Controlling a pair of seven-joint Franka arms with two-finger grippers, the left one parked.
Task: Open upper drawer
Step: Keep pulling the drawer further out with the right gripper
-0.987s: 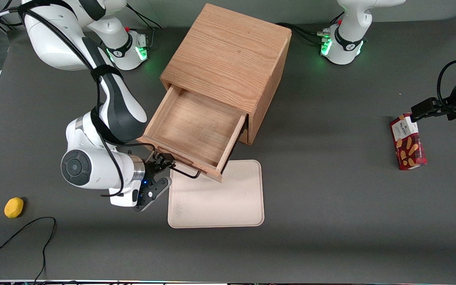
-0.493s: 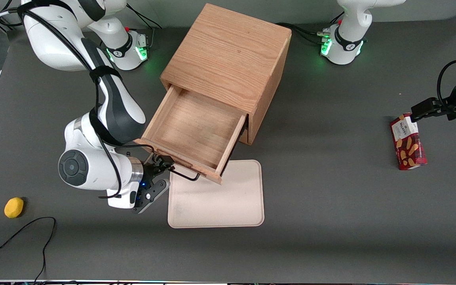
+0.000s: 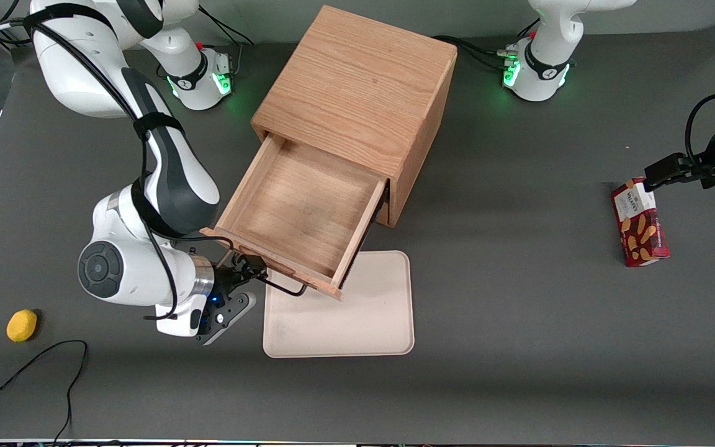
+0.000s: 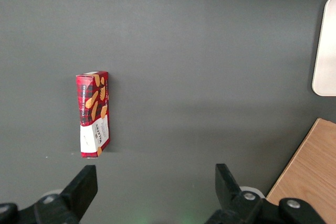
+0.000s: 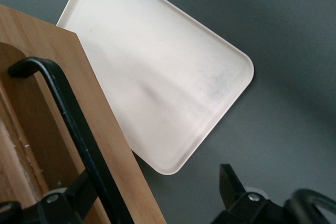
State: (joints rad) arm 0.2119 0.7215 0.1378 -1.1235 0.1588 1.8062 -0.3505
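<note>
Dark grey tabletop [image 3: 519, 310] is filling the whole scene, and going across the front view from the working arm's end: a small yellow ball-ish thing [image 3: 22, 325] is sitting alone, then the gripper [image 3: 252, 277] is hanging right at the drawer's front, nearer the camera than the cabinet [image 3: 357, 93]. In the wrist view its fingers [image 5: 79, 192] are sitting spread on either side of the black handle [image 5: 73, 129] — apart, bar between them, not squeezing as far as I can tell. The upper drawer [image 3: 295, 211] is already sticking well out of the cabinet, empty box showing, its front edge hanging over the cream tray [image 3: 357, 323].

What matters next: the handle bar is running crosswise to the slide direction, and the drawer lies from the gripper toward the cabinet — so any more pull goes straight away from the cabinet, along the drawer's length.

Toward the parked arm's end, a red biscuit box [image 3: 640, 223] is lying flat; it's reading "Walkers" I think, the rest being too small.
</note>
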